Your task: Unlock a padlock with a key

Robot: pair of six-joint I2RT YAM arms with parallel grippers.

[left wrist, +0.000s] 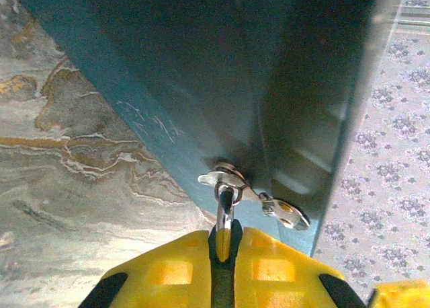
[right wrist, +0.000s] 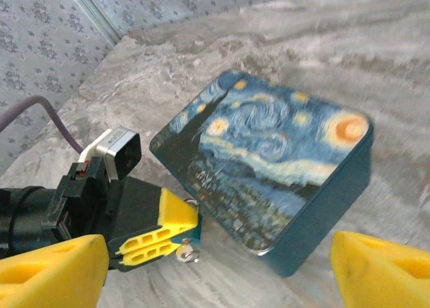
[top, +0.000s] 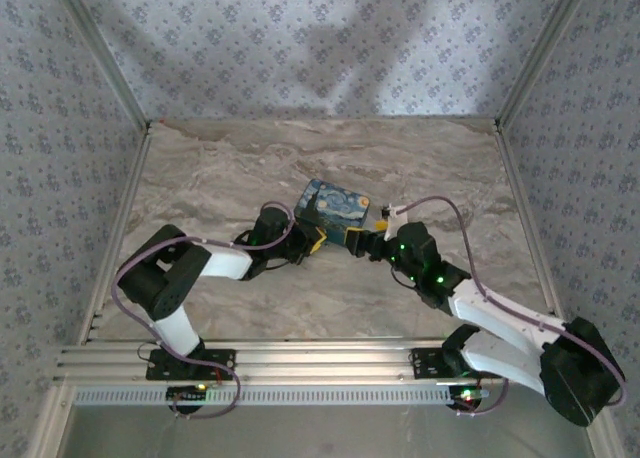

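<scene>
The left gripper (left wrist: 225, 267) is clenched on the silvery loop of the one padlock (left wrist: 226, 210), right at its fingertips and touching a corner of the one blue box (right wrist: 269, 167). The right gripper (right wrist: 218, 254) is released and empty, with the box just ahead of its spread fingers.

Glowing soft and even over the marble table (top: 400, 158), casting faint shadows on the back wall (top: 330, 43); blurring the starry-night box (right wrist: 269, 167) (motion smear), darkening its side up close.
</scene>
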